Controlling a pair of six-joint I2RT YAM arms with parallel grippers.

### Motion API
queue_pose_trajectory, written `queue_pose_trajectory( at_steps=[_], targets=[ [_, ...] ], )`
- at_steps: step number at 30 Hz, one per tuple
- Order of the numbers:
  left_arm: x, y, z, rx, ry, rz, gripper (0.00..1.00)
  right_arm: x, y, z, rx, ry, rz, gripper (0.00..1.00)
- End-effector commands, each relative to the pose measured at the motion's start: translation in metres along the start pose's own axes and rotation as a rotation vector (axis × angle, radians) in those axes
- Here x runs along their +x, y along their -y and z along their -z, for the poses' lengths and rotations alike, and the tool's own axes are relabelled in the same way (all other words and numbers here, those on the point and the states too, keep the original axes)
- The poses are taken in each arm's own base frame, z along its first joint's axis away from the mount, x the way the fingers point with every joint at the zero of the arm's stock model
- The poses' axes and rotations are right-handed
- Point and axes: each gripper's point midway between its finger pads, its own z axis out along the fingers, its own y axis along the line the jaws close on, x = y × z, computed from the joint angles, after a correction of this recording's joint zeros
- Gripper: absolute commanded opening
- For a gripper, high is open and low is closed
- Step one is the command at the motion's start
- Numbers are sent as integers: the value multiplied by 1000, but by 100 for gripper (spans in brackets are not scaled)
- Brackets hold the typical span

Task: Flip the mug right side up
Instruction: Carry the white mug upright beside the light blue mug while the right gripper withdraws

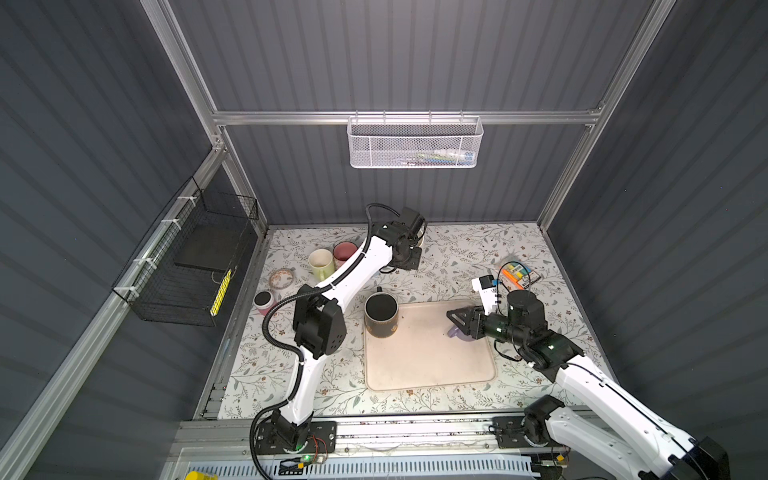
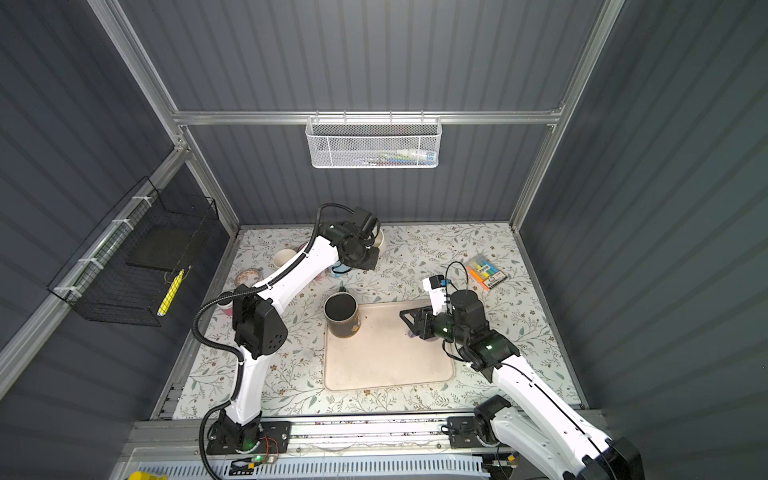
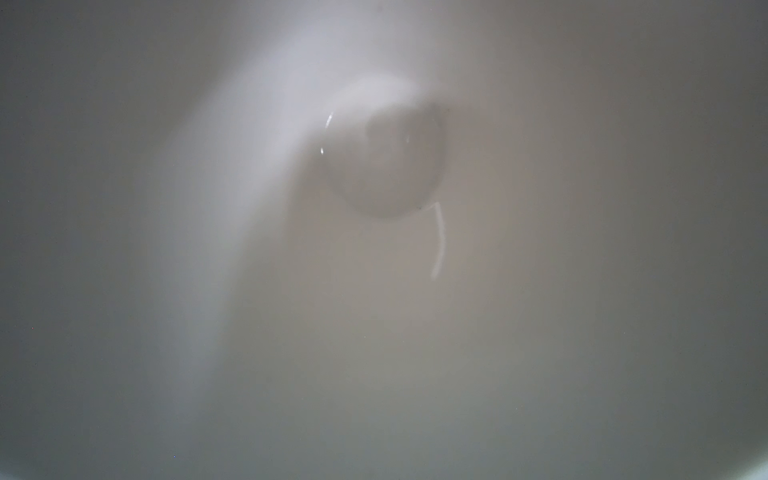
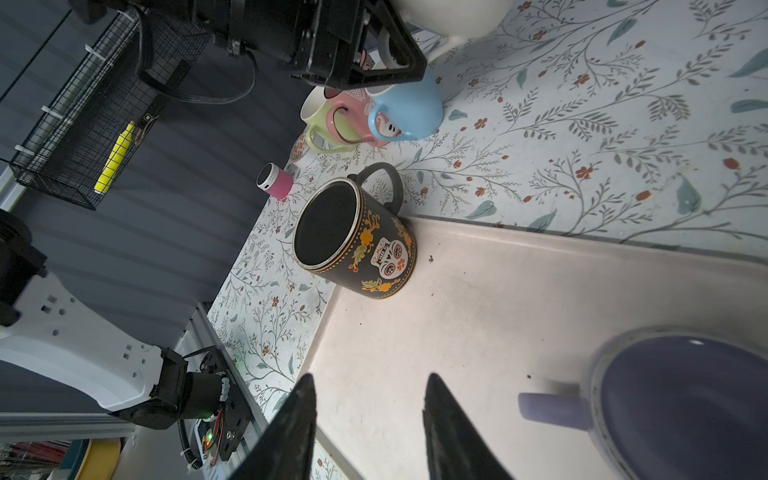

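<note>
A white mug [image 1: 420, 239] is held up over the back of the table, mostly hidden behind my left gripper [image 1: 410, 251]. The left wrist view is filled by the mug's blurred white inside, with its round bottom [image 3: 384, 149] in the middle. In the right wrist view my left gripper [image 4: 390, 58] is closed at the white mug [image 4: 453, 12] by its handle. The mug is held upright. My right gripper [image 4: 370, 378] hovers open and empty over the beige tray [image 1: 428, 365], beside an upright purple mug [image 4: 681, 399].
A black skull mug [image 1: 381, 313] stands upright on the tray's far left corner. A green mug [image 1: 321, 262], a pink mug [image 1: 344, 252] and a blue mug [image 4: 409, 110] cluster at back left, near a pink cylinder [image 1: 264, 302]. A marker pack [image 1: 517, 275] lies at back right.
</note>
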Motion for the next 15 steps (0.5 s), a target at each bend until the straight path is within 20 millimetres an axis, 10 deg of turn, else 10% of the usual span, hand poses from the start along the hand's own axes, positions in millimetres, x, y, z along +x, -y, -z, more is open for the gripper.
queue_pose_trajectory(
  at_steps=[1,15],
  targets=[
    [2,-12,16,-60,-33,32,0,-5,-4,4,-12,35,-13,44],
    [13,-37,-17,-90,-140,126,0,-10,-23,30,-64,98,4,43]
  ],
)
